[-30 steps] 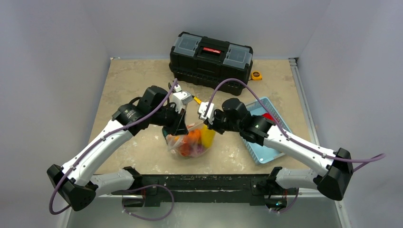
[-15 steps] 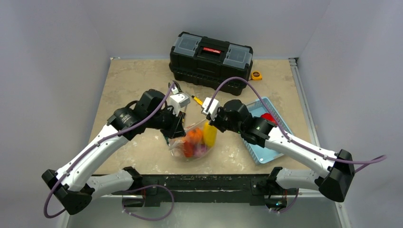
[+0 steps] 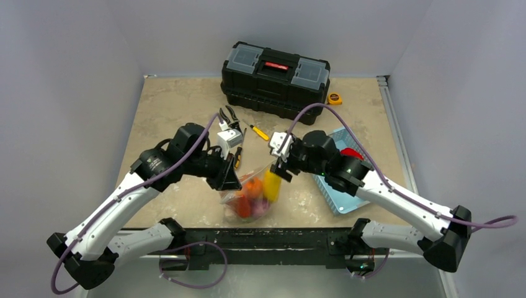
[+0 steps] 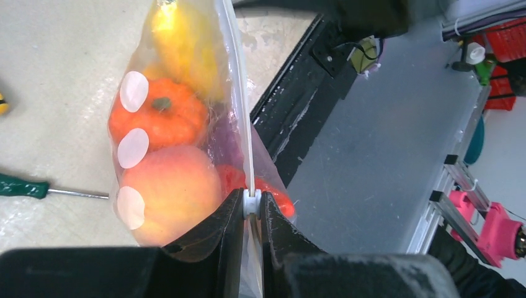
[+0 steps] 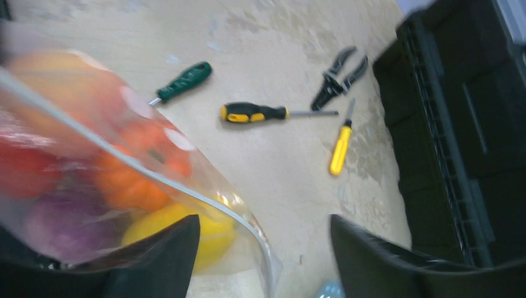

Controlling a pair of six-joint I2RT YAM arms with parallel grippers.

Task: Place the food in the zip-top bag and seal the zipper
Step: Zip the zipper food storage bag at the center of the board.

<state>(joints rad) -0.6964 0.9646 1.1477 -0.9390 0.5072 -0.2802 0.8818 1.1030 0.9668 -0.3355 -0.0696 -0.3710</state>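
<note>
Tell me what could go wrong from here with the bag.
1. The left gripper has its jaws pinching only the thin zipper, while the food fills the zip-top bag; the strip could slip free.
2. The right gripper has its jaws open around the bag's far corner; closing there might catch film instead of the zipper, leaving a gap.
3. The green-handled screwdriver lies close by and might get knocked.

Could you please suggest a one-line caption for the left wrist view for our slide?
The left gripper pinches the zipper of the dotted zip-top bag, filled with toy food.
</note>
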